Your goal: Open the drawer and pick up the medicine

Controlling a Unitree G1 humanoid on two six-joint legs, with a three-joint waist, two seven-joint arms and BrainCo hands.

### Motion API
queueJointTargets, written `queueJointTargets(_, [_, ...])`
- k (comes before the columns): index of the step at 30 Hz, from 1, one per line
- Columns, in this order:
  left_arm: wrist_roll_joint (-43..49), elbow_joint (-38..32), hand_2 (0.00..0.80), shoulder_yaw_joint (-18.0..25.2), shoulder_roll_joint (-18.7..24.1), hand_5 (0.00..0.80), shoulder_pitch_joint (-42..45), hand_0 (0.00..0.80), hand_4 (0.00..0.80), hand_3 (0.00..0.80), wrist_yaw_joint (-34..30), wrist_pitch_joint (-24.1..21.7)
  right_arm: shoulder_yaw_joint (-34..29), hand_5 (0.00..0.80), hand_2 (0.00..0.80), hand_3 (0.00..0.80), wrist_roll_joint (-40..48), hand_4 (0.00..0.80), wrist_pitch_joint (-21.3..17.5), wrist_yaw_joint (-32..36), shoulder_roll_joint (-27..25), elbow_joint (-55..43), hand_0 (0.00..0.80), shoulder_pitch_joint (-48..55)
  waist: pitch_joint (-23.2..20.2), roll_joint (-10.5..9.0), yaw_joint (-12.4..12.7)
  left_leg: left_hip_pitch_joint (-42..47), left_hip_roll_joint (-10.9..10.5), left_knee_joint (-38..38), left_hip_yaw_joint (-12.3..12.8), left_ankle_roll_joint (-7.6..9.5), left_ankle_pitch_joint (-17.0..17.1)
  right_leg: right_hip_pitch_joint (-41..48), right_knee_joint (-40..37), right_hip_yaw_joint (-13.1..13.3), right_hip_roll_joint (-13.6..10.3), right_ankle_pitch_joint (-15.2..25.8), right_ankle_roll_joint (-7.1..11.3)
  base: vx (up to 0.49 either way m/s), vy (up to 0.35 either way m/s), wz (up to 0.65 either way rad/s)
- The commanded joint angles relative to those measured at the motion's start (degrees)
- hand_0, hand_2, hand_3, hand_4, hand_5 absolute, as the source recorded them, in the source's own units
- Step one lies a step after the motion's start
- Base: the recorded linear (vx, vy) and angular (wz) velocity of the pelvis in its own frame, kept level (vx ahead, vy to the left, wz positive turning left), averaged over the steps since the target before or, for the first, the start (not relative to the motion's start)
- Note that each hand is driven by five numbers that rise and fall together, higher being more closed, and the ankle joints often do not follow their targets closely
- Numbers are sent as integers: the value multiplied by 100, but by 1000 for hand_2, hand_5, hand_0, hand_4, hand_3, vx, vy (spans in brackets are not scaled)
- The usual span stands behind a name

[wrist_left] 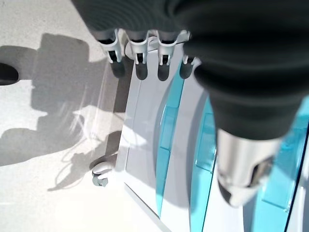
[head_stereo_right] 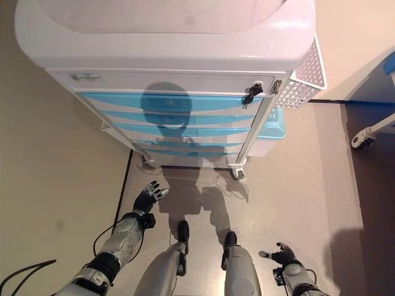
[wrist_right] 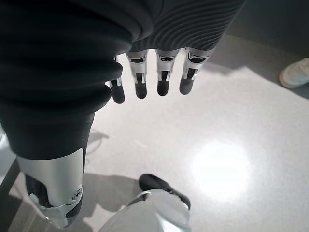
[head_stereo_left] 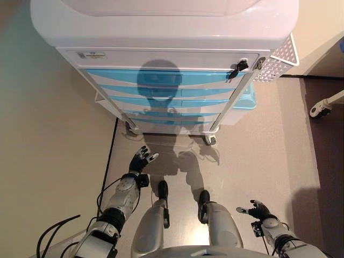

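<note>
1. Reaching forward on the left, the left hand (head_stereo_left: 141, 159) hangs above the floor (head_stereo_left: 64, 161), fingers straight and spread, holding nothing; it is near the foot of the cart but apart from it.
2. Left wrist view: the straight fingers (wrist_left: 137, 65) point toward the cart's lower front, with one castor (wrist_left: 100, 173) showing on the floor beyond them.
3. Medical cart (head_stereo_left: 161, 32), white body with a broad white top, stands at centre, ahead of both hands.
4. Drawers (head_stereo_left: 161, 78), a stack of pale blue fronts with white bands between, all sit flush and closed.
5. Medicine: cannot be seen in any view; neither hand holds it.
6. Key (head_stereo_left: 238, 67), dark, sits in the lock at the upper right corner of the cart's front.
7. Side basket (head_stereo_left: 279, 59), white and perforated, hangs on the cart's right side.
8. Blue bin (head_stereo_left: 244, 99), low on the cart's right side under the basket.
9. Right hand (head_stereo_left: 257, 209), low at the right, well apart from the cart; fingers relaxed and open, empty, over bare floor.
10. Wheeled base (head_stereo_left: 321, 109) of another item, at the far right edge.
</note>
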Motion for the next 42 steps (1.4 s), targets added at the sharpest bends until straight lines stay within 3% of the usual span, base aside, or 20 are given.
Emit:
queueJointTargets(1, [-292, -304, 0, -24, -57, 0, -89, 0, 0, 0, -49, -166, 74, 0, 0, 0, 8, 0, -1, -72, -139, -126, 0, 263, -232, -235, 15, -109, -125, 836, 187, 130, -823, -30, -650, 261, -217, 862, 448, 6, 8, 5])
queueJointTargets(10, [-1468, -503, 0, 267, -312, 0, -179, 0, 0, 0, -99, -237, 287, 0, 0, 0, 84, 0, 0, -64, -66, -205, 0, 185, -138, -417, -51, -349, -68, 1053, 285, 127, -840, -306, -521, 383, -148, 890, 372, -21, -9, -4])
queueJointTargets(17, [-2582, -586, 0, 462, -587, 0, -619, 0, 0, 0, -196, -373, 408, 0, 0, 0, 57, 0, 28, -41, 4, -215, 0, 220, -173, -541, -158, -620, -5, 1245, 324, 122, -900, -612, -376, 443, -116, 885, 367, -6, -8, -3])
queueJointTargets(23, [-3769, -434, 0, 896, -846, 0, -1247, 0, 0, 0, -315, -556, 517, 0, 0, 0, 48, 0, 32, 40, 54, -262, 0, 275, -244, -662, -289, -940, 103, 1414, 409, 86, -963, -964, -240, 498, -74, 868, 367, 0, -12, -8])
queueJointTargets(31, [-4254, -417, 0, 1150, -700, 0, -2054, 0, 0, 0, -303, -761, 702, 0, 0, 0, 162, 0, -6, 135, 37, -421, 0, 249, -267, -758, -436, -1339, 250, 1735, 488, 39, -1055, -1382, -40, 566, 5, 829, 363, 15, -8, -6])
queueJointTargets(32, [-4264, -467, 0, 1136, -635, 0, -2181, 0, 0, 0, -306, -797, 757, 0, 0, 0, 155, 0, -6, 178, 23, -461, 0, 266, -294, -747, -456, -1346, 299, 1877, 473, 1, -1274, -1415, 85, 598, 43, 658, 399, 28, -11, -10])
queueJointTargets(33, [-4263, -471, 0, 1135, -634, 0, -2186, 0, 0, 0, -308, -798, 753, 0, 0, 0, 156, 0, -8, 178, 23, -465, 0, 262, -272, -766, -463, -1417, 286, 1860, 512, 37, -1110, -1467, 33, 578, 18, 810, 365, 29, -6, -15])
queueJointTargets(35, [-4314, -541, 0, 1121, -590, 0, -2307, 0, 0, 0, -337, -809, 788, 0, 0, 0, 163, 0, -10, 214, 15, -418, 0, 269, -282, -750, -476, -1407, 316, 1955, 483, 6, -1311, -1483, 153, 607, 45, 636, 404, 15, 2, -18])
queueJointTargets(36, [-4297, -572, 0, 1089, -564, 0, -2341, 0, 0, 0, -333, -830, 792, 0, 0, 0, 163, 0, -14, 223, 17, -418, 0, 269, -260, -767, -494, -1502, 306, 1975, 531, 46, -1167, -1565, 131, 597, 22, 783, 367, 114, 2, -14])
queueJointTargets(37, [-4301, -616, 0, 1058, -556, 0, -2375, 0, 0, 0, -360, -822, 815, 0, 0, 0, 154, 0, -17, 244, 10, -414, 0, 283, -279, -745, -491, -1452, 330, 2031, 502, 12, -1361, -1536, 219, 617, 54, 609, 397, 25, 1, -12])
queueJointTargets(42, [-4425, -800, 0, 1026, -511, 0, -2587, 0, 0, 0, -432, -899, 850, 0, 0, 0, 162, 0, -56, 331, -18, -442, 0, 294, -285, -740, -544, -1532, 348, 2087, 561, 18, -1399, -1699, 297, 668, 87, 609, 388, 26, 0, -3])
